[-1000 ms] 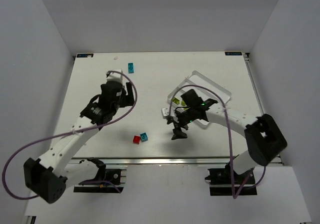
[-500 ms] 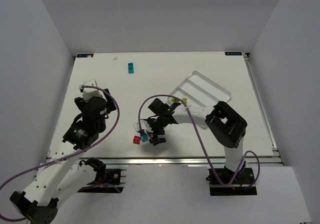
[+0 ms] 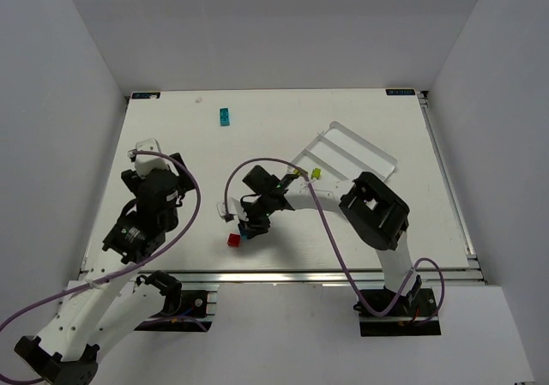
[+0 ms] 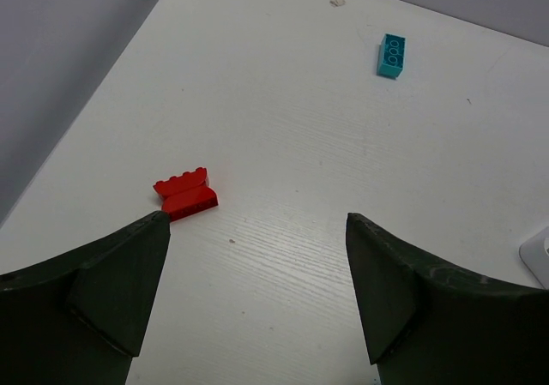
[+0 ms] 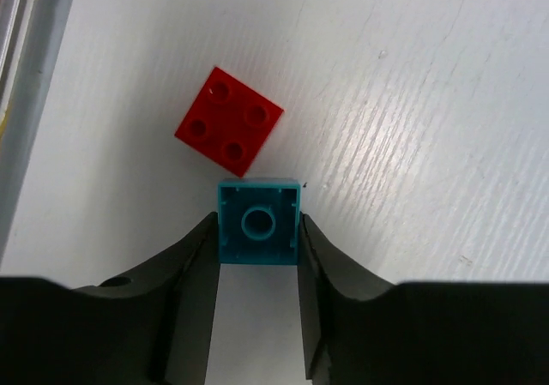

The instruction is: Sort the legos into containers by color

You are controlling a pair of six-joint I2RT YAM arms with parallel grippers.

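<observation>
Legos lie spread over the table (image 3: 283, 119). Your right gripper (image 5: 257, 231) is clamped on a cyan square brick (image 5: 258, 218), whose hollow underside faces the wrist camera, near the table's front edge. A red four-stud brick (image 5: 229, 122) sits just beside it, one corner toward it. Your left gripper (image 4: 255, 222) hangs with its jaws spread wide and nothing between them. Ahead of it lie another red brick (image 4: 185, 194) and, farther off, a cyan three-stud brick (image 4: 391, 56). A lime green brick (image 3: 316, 173) rests at the near end of the tray (image 3: 364, 143); which compartment cannot be told.
</observation>
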